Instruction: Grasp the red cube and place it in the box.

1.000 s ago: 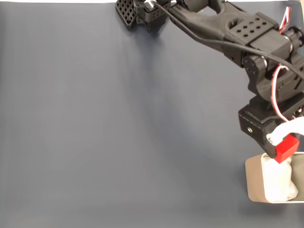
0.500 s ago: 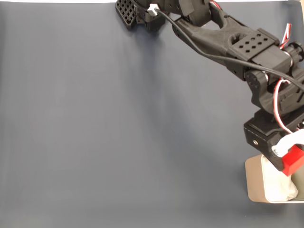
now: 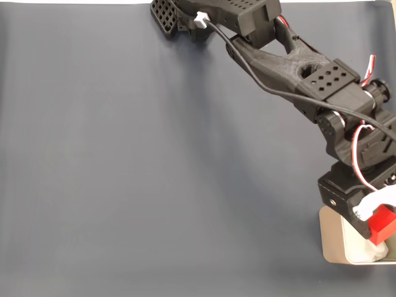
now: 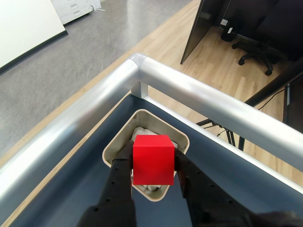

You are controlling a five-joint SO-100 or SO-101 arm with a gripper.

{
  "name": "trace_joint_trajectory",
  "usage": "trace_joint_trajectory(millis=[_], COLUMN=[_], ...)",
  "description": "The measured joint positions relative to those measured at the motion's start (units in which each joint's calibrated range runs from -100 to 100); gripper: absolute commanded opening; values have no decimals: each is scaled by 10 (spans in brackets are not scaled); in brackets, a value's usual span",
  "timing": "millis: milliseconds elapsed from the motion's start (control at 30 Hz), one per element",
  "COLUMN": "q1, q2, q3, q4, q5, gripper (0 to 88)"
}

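Evidently light and stiff, the cube (image 4: 152,159) is sitting pinched by its two opposite flat sides in the gripper (image 4: 154,163), hanging just above the box (image 4: 115,147) at the table's (image 3: 154,161) corner.

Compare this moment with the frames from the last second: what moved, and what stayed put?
In the fixed view the gripper, shut on the cube, carried it down and right, further over the box. The arm stretched out after it. The grip never let go; the box stayed in place.

red cube (image 4: 152,159) gripped over box (image 4: 113,147)
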Motion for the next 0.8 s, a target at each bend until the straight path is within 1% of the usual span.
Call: trace_joint_trajectory(millis=[433, 800], q1=[0, 0], q2=[20, 25], q3=[0, 0], q4=[-38, -46], q5=[4, 0], gripper=[7, 7])
